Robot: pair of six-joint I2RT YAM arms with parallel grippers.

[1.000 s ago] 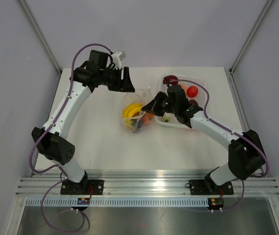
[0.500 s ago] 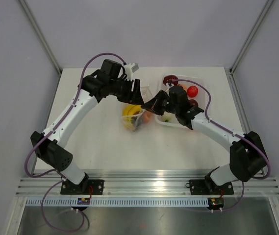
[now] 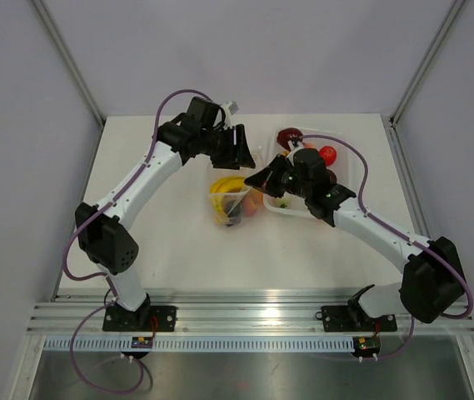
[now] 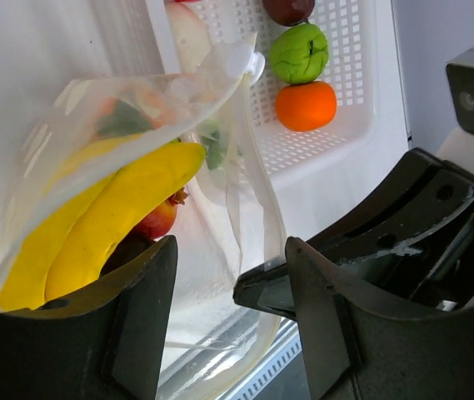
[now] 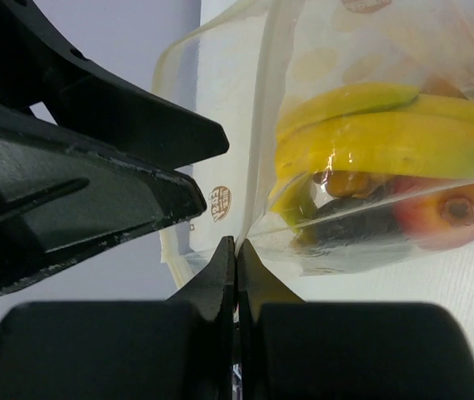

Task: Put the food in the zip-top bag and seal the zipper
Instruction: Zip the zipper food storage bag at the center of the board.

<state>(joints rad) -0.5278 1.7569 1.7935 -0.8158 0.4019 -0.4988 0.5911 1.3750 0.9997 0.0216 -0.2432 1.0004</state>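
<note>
The zip-top bag lies mid-table, holding yellow bananas, a red piece and a dark piece. My right gripper is shut on the bag's mouth edge; in the right wrist view its jaws pinch the clear film, with the bananas and a red piece behind it. My left gripper is open just behind the bag's mouth. In the left wrist view it straddles the bag's edge and the right gripper's tip. The zipper strip is not clearly discernible.
A white tray stands right of the bag with red and dark pieces. The left wrist view shows the tray holding a green piece, an orange piece and a dark purple piece.
My left arm has swung right and nearer, bringing its open gripper up to the bag's mouth beside the right gripper. The right gripper has kept its hold on the bag.
</note>
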